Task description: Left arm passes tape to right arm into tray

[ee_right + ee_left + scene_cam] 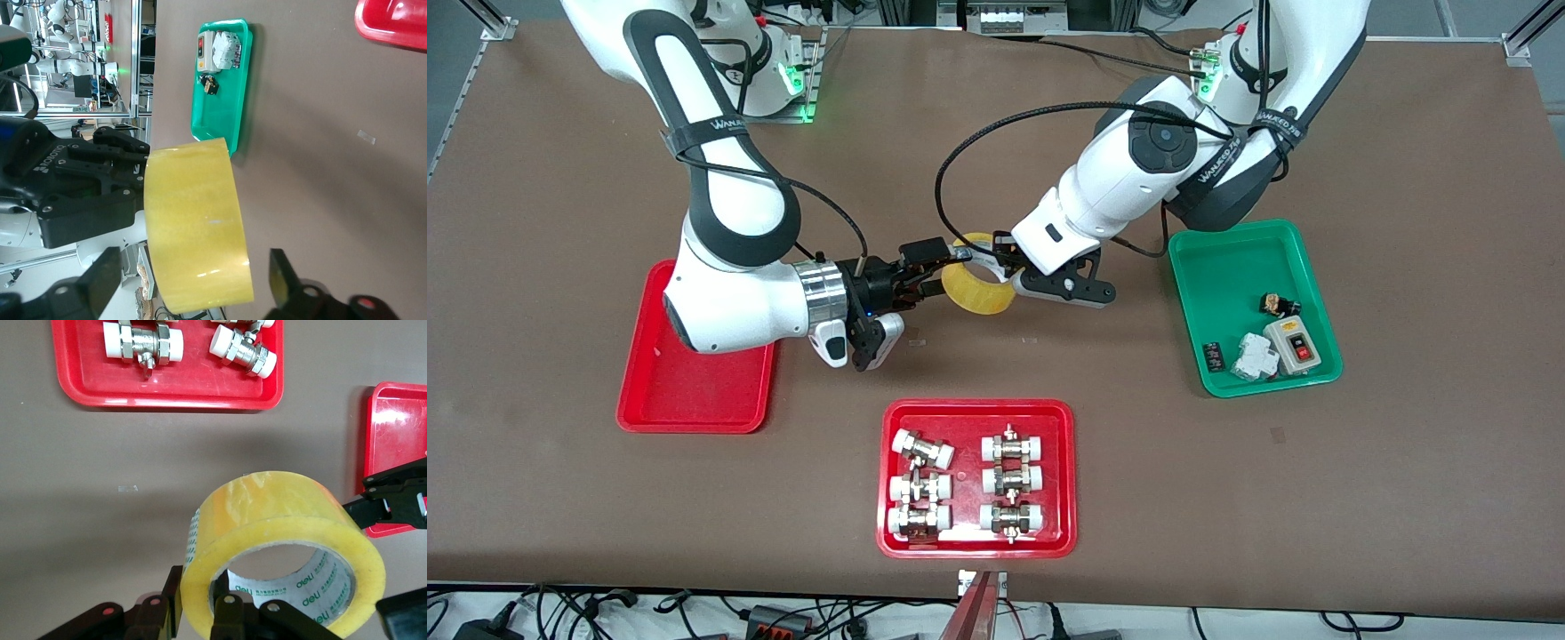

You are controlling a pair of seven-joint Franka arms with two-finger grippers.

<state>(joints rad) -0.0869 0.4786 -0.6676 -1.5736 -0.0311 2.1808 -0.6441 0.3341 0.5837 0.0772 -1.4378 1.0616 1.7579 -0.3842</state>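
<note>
The yellow tape roll (pixel 980 290) hangs above the table's middle. My left gripper (pixel 1000 265) is shut on it. In the left wrist view the left gripper (pixel 200 610) pinches the roll's wall (pixel 280 513), one finger outside and one inside the hole. My right gripper (pixel 947 271) is open around the roll. In the right wrist view its fingers (pixel 100 280) stand apart from the tape (pixel 193 213) on both sides. The plain red tray (pixel 694 396) lies toward the right arm's end, partly under the right arm. It also shows in the left wrist view (pixel 400 420).
A red tray (pixel 978 409) of metal-and-white pipe fittings lies nearer the front camera than the tape, seen also in the left wrist view (pixel 167 397). A green tray (pixel 1227 258) with a switch box and small parts lies toward the left arm's end.
</note>
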